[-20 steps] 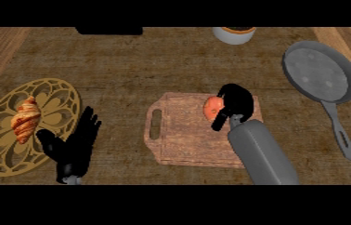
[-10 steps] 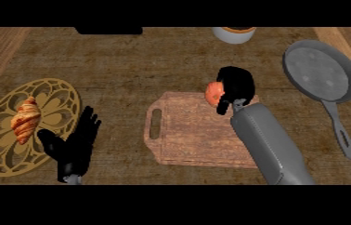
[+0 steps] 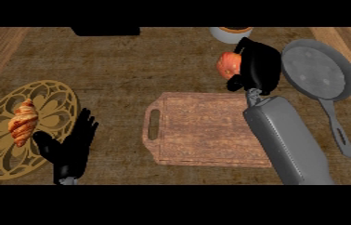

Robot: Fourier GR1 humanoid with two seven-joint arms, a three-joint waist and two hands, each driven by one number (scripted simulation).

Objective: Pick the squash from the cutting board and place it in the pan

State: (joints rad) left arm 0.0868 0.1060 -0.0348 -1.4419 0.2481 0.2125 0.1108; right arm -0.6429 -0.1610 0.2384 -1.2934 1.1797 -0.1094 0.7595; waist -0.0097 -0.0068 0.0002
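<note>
Squash point(image 3: 227, 64) in right hand point(image 3: 259, 66), past cutting board point(image 3: 205, 131) edge, beside pan point(image 3: 316, 70)

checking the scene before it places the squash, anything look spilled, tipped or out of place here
Nothing stands out. The squash is held in the right hand, off the cutting board and beside the pan, which lies flat. The croissant sits on its trivet, and the left hand rests open nearby.
</note>
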